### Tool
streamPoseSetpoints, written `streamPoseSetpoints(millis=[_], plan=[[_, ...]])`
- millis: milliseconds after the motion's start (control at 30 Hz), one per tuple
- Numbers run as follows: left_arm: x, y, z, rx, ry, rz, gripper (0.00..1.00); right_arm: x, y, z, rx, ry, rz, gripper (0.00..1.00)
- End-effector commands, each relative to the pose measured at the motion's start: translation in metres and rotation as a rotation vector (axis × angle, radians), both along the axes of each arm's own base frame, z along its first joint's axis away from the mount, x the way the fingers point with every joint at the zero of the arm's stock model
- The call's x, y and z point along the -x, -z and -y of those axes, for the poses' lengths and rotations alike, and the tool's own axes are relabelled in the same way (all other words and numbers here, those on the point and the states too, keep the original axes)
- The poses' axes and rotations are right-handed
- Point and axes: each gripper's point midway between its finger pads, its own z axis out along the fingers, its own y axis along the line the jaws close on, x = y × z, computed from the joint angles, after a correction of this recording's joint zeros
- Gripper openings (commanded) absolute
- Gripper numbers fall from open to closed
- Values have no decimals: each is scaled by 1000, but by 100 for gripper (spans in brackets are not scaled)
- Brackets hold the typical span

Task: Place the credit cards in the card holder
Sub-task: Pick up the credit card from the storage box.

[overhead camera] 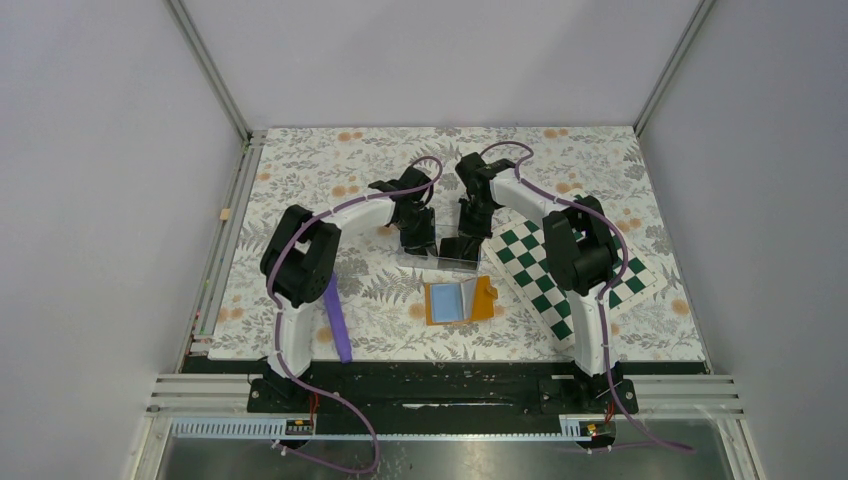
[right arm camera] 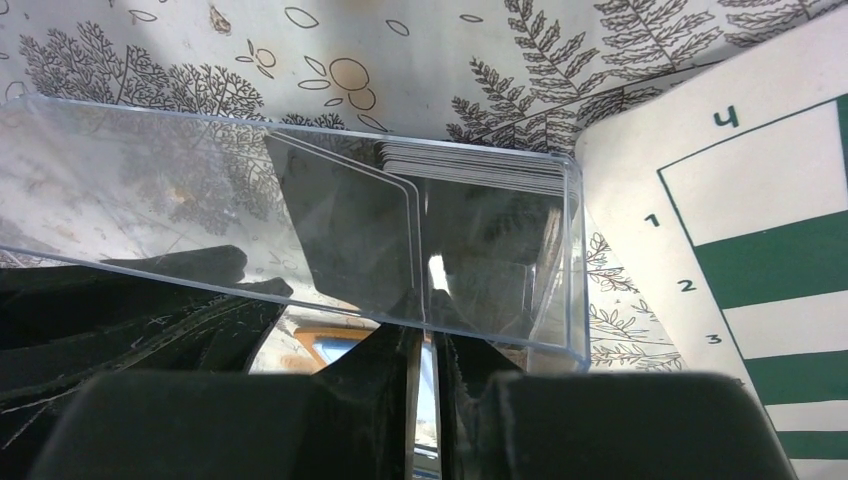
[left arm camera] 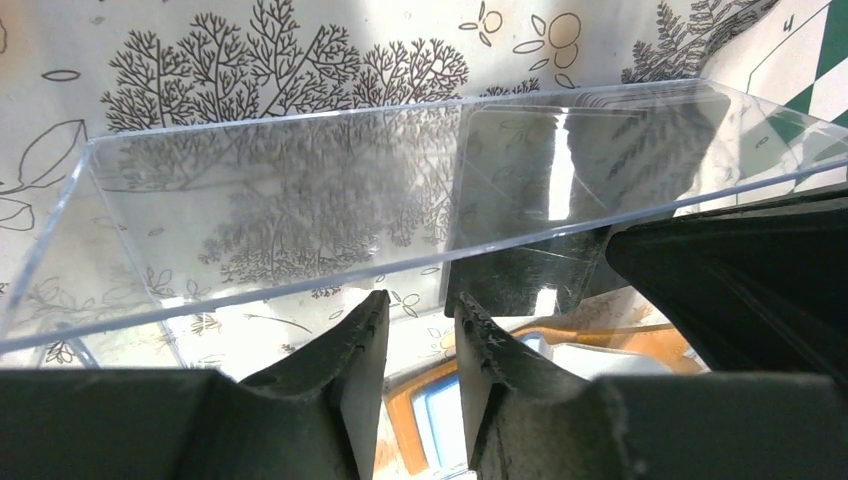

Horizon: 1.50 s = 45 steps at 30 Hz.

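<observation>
**My right end effector** (right arm camera: 425, 305): fingers pressed almost together across the near wall of the clear box (right arm camera: 150, 170). They pinch the lower corner of one dark credit card (right arm camera: 340, 230), which leans inside the box. My own fingers half hide the contact.

**Remaining credit cards** (right arm camera: 470, 165): stacked flat at the box's right end; I cannot count them.

**My left end effector** (left arm camera: 420, 318): fingers slightly spread, nothing seen between them, tips at the same box's near wall.

**Card holder** (overhead camera: 460, 300): lying open on the bench (overhead camera: 300, 170), blue lining up. It is nearer my bases than both end effectors and apart from the box.
</observation>
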Motion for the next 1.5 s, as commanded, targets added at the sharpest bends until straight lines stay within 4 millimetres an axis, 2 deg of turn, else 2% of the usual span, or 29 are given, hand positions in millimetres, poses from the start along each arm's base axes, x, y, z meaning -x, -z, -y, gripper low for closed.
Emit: streamPoseSetpoints(millis=[0, 167, 500, 733, 900, 1200, 1467], plan=[[-12, -5, 4, 1, 8, 31, 29, 1, -1, 8, 38, 12, -15, 14], [-9, 5, 7, -14, 14, 15, 24, 3, 3, 13, 69, 15, -24, 8], [-3, 19, 13, -28, 21, -15, 23, 6, 8, 6, 36, 10, -56, 8], [0, 30, 14, -38, 27, -38, 5, 4, 1, -6, -35, 4, -48, 11], [4, 35, 16, -39, 36, -53, 1, 6, -7, -12, -93, -1, -35, 13], [4, 32, 19, -30, 56, -46, 1, 7, -19, -24, -239, 30, -17, 14], [1, 21, 31, 27, 77, -20, 1, 5, -37, -19, -291, 66, 26, 16]])
